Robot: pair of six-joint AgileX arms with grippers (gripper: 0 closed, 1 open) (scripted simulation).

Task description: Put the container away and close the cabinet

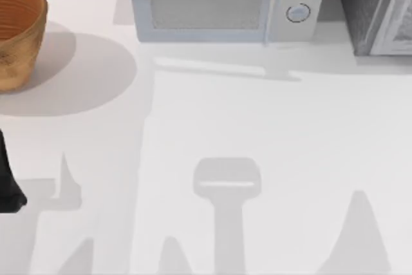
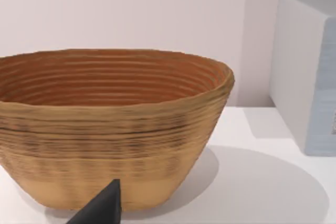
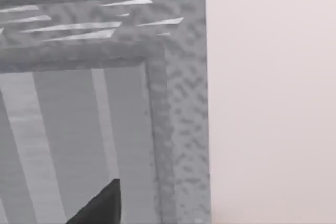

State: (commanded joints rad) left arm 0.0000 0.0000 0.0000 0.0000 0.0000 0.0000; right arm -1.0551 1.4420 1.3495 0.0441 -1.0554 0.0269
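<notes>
The container, a ribbed wooden bowl [image 1: 16,33], stands upright on the white table at the far left back. In the left wrist view the bowl [image 2: 110,124] is close ahead, with a dark tip of my left gripper [image 2: 102,208] just in front of its base and apart from it. My left arm [image 1: 8,185] shows as a black shape at the table's left edge, nearer than the bowl. The grey textured cabinet [image 1: 376,8] stands at the back right. Its corner [image 3: 168,108] is close in the right wrist view, behind a dark tip of my right gripper [image 3: 100,205].
A pale microwave [image 1: 225,4] with two round knobs stands at the back middle, between bowl and cabinet; its side [image 2: 307,77] is to the bowl's right. The white tabletop [image 1: 257,133] lies bare in front of it. A pale wall runs behind.
</notes>
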